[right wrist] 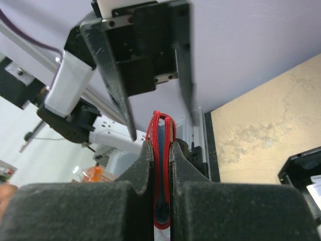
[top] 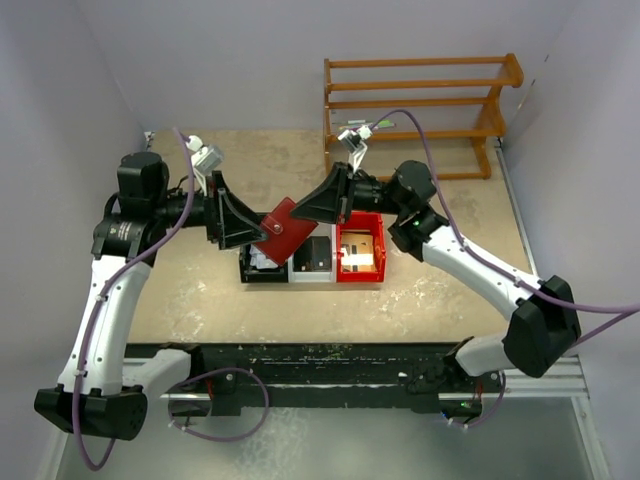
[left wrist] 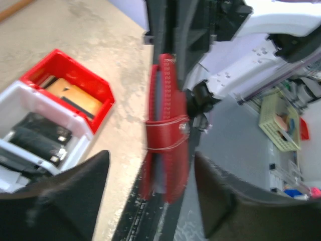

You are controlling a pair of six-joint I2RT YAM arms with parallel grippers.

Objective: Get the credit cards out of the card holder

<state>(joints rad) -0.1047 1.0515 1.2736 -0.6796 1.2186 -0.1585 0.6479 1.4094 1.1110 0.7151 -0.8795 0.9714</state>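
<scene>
The maroon card holder (top: 285, 232) hangs folded above the bins, between both grippers. My right gripper (top: 302, 212) is shut on it; in the right wrist view its fingers (right wrist: 143, 165) press both covers of the card holder (right wrist: 156, 135), with blue-grey sleeves showing between them. My left gripper (top: 260, 228) is open. Its dark fingers (left wrist: 65, 201) stand on either side of the card holder (left wrist: 168, 135), with a gap on each side. Tan credit cards (top: 362, 247) lie in the red bin (top: 377, 262), also seen as tan cards (left wrist: 75, 96) in the left wrist view.
A white bin (top: 312, 272) and a black bin (top: 248, 274) stand in a row left of the red bin, the white one holding dark items and the black one white items. A wooden rack (top: 420, 110) stands at the back right. Grey walls close in both sides.
</scene>
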